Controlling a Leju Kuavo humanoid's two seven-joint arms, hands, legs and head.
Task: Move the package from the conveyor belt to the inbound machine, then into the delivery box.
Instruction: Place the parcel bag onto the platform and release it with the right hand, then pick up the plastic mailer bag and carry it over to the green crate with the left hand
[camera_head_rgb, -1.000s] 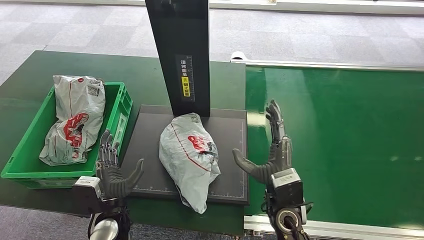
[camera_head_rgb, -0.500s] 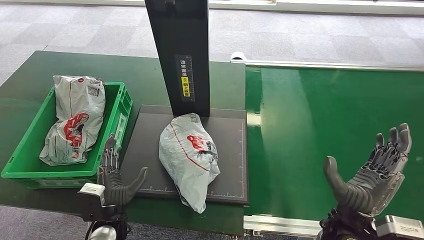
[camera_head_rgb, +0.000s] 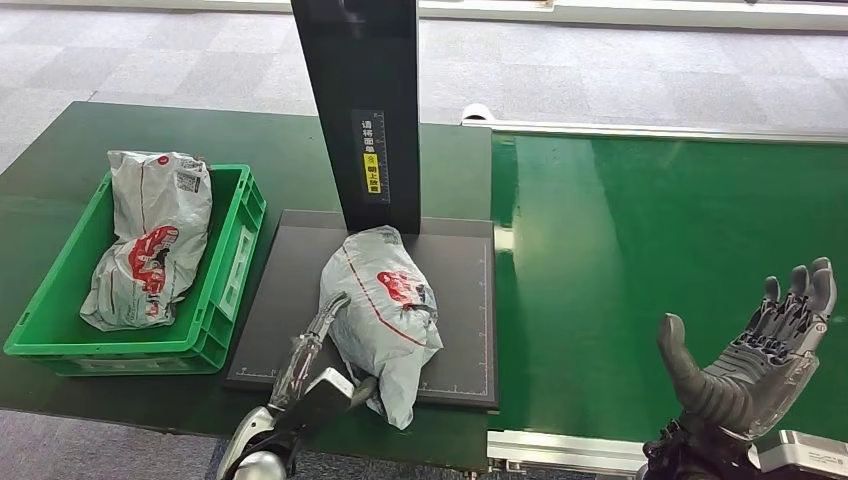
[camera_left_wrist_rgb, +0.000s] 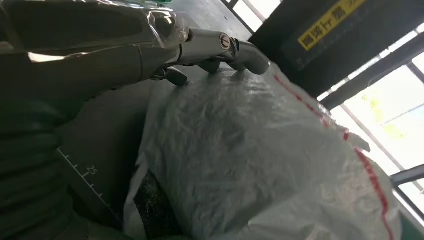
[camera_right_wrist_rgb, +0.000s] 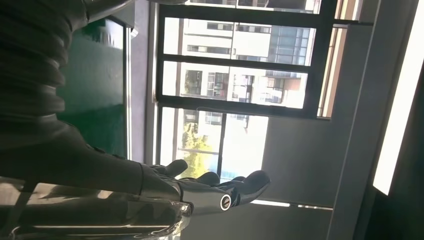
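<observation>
A grey plastic package (camera_head_rgb: 385, 300) with red print lies on the black plate of the inbound machine (camera_head_rgb: 462, 300), just in front of its black column (camera_head_rgb: 365, 100). My left hand (camera_head_rgb: 315, 360) reaches in from below along the package's left side. In the left wrist view its fingers (camera_left_wrist_rgb: 220, 45) lie stretched over the crinkled package (camera_left_wrist_rgb: 260, 160), touching it without closing round it. My right hand (camera_head_rgb: 750, 365) is raised over the near right of the green conveyor belt (camera_head_rgb: 650, 230), palm up, fingers spread, holding nothing; the right wrist view shows this hand (camera_right_wrist_rgb: 200, 192) against windows.
A green delivery box (camera_head_rgb: 228, 290) stands left of the plate and holds another grey package (camera_head_rgb: 150, 240). The belt's metal rim (camera_head_rgb: 560, 450) runs along the near edge. Grey carpet lies beyond the table.
My left hand has moved from beside the green box in to the package's left side and touches it. My right hand swung away from the plate to the lower right.
</observation>
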